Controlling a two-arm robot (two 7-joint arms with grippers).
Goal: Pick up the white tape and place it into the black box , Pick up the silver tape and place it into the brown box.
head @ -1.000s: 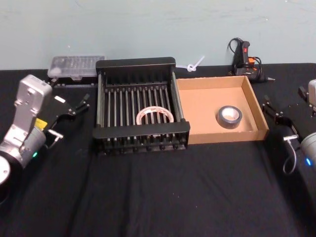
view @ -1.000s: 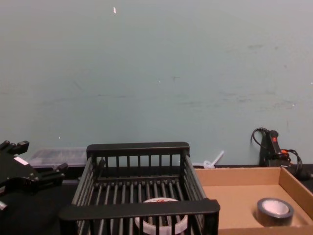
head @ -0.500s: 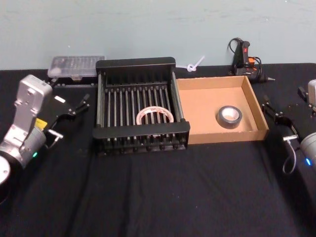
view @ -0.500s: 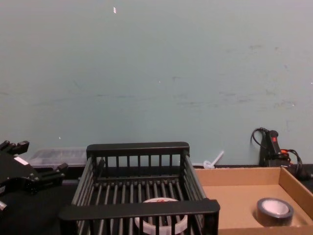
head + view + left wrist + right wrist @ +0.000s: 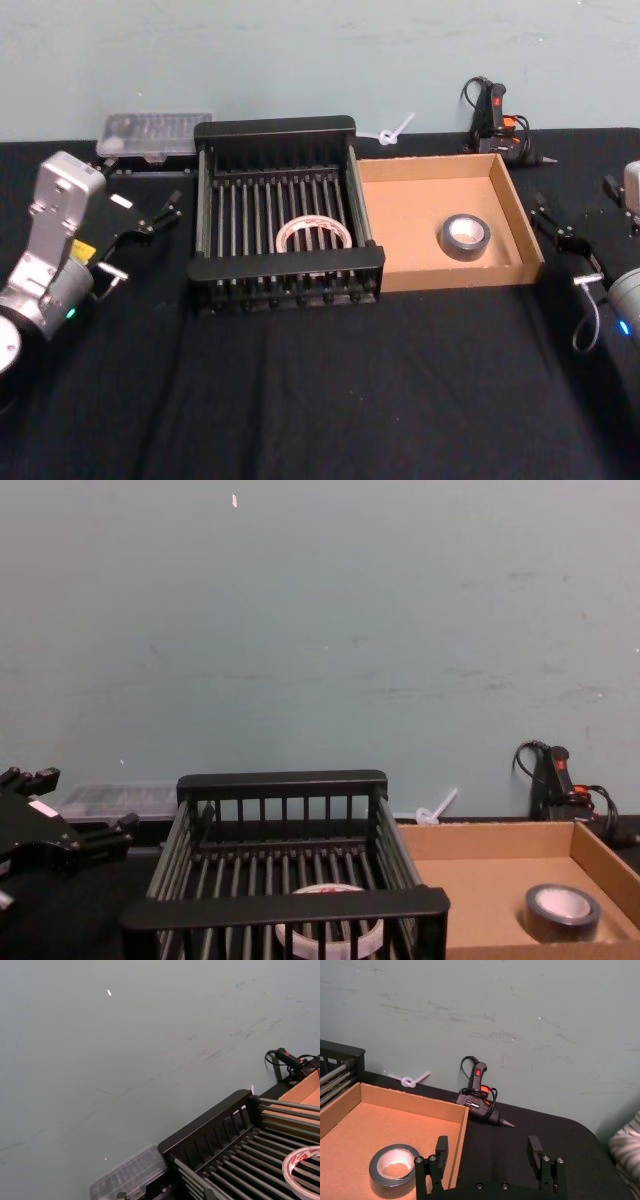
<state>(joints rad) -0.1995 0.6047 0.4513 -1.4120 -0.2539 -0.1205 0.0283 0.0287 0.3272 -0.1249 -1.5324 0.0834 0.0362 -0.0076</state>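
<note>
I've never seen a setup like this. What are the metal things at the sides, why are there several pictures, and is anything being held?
Those are a robot's two arms, each ending in a gripper. One picture comes from its head, one from its chest, one from each wrist. The left gripper rests open left of the black box; the right gripper rests open right of the brown box. Neither holds anything. On the black table, the white tape lies inside the black box and the silver tape inside the brown box. Behind stand a clear plastic case and a glue gun.
</note>
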